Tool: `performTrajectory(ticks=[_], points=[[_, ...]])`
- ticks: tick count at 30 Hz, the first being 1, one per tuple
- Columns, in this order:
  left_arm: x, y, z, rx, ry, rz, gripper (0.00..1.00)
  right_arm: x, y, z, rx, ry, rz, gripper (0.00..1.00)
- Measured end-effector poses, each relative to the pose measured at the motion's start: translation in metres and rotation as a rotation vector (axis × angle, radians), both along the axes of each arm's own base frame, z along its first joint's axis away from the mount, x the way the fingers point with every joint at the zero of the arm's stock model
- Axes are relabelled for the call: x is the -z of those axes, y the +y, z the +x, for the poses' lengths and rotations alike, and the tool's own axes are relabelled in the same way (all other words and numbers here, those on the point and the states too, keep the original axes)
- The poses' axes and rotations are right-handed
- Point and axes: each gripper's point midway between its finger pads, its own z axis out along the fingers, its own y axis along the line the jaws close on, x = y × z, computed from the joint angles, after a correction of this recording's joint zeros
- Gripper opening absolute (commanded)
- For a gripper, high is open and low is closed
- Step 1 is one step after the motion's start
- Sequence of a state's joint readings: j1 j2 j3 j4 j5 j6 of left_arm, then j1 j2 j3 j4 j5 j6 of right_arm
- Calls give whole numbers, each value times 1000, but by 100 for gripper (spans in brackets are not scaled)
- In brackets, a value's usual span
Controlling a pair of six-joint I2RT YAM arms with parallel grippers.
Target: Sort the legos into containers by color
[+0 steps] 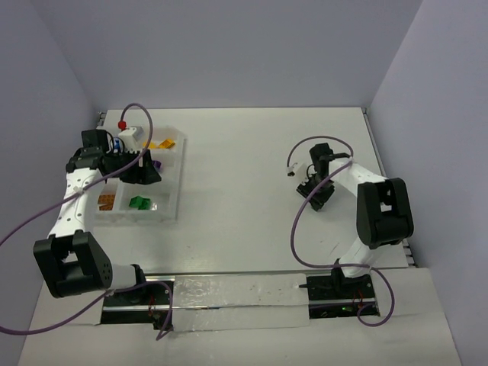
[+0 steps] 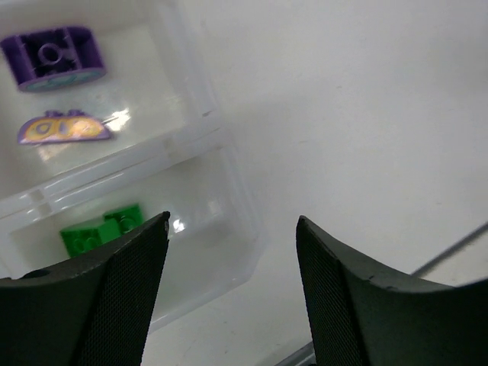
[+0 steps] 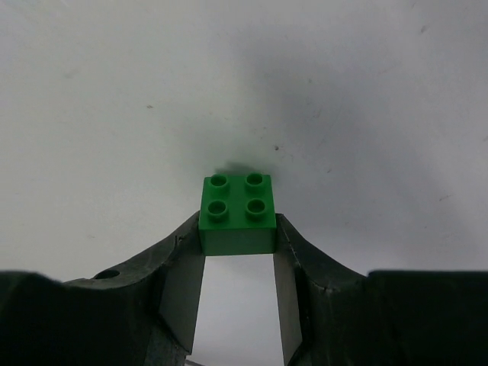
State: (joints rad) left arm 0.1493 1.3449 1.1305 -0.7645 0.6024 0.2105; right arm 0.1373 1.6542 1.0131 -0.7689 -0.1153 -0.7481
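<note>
In the right wrist view a green four-stud lego (image 3: 237,213) sits on the white table, and my right gripper (image 3: 237,232) is shut on it, both fingers pressing its sides. From above, that gripper (image 1: 314,194) is low over the table at the right and hides the brick. The clear divided tray (image 1: 177,177) lies at the left, and my left gripper (image 1: 145,174) hangs open over it with nothing between its fingers. The left wrist view shows that gripper (image 2: 232,229) at the tray's corner wall (image 2: 221,141). One compartment holds a purple brick (image 2: 53,57) and a rounded purple-and-yellow piece (image 2: 65,128); another holds green bricks (image 2: 103,229).
Other compartments hold orange pieces (image 1: 106,201) and yellow-orange pieces (image 1: 160,144). A small red object (image 1: 122,123) is on the left arm's cable, above the tray's far left corner. Purple cables loop beside both arms. White walls close the table at the back and both sides.
</note>
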Motion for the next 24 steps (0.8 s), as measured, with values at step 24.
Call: performTrajectory(ticks=[24], points=[[-112,-111,12,156,267,-906,99,-262,359,62,-374,-496,1056,0]])
